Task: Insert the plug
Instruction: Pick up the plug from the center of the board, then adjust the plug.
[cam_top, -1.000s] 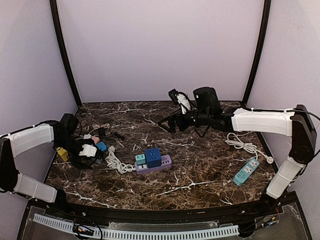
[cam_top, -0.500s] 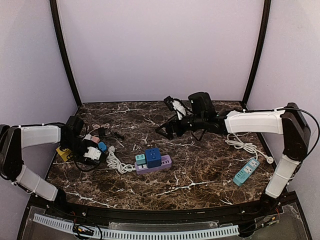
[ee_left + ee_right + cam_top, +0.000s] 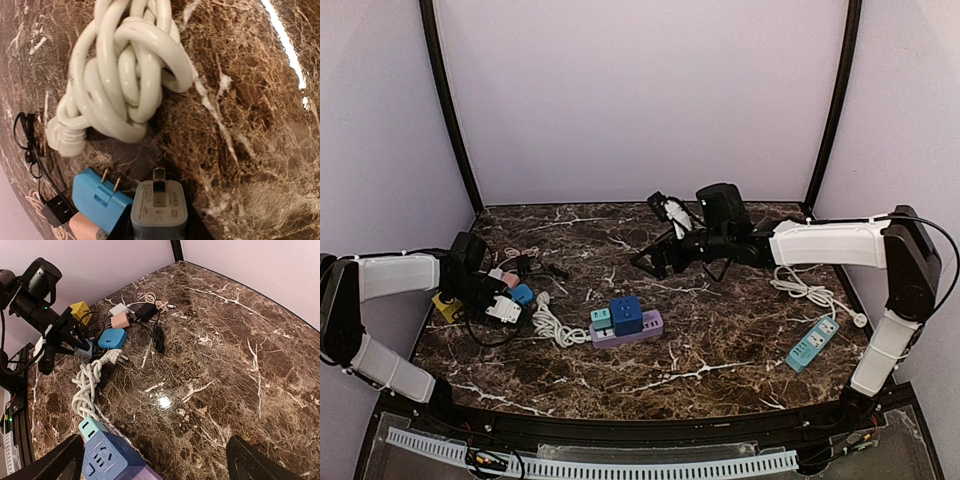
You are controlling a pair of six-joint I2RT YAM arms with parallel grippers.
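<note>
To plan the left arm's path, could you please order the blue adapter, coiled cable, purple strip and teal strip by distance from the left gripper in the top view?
1. blue adapter, beside the left gripper.
2. coiled cable, just right of it.
3. purple strip, centre.
4. teal strip, far right.

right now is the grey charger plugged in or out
Out. The grey charger sits in the left hand, prongs bare above the marble table; the purple power strip lies apart.

Power strip (image 3: 627, 328) mid-table, cube adapter (image 3: 626, 313) sitting on it. Just left of that strip I've got the coiled cord (image 3: 552, 325). Farther left is the adapter pile (image 3: 512, 291), my left gripper (image 3: 498, 306) at it. Well right of the power strip lies a second strip (image 3: 813, 343). Behind the power strip hangs my right gripper (image 3: 652, 258).
</note>
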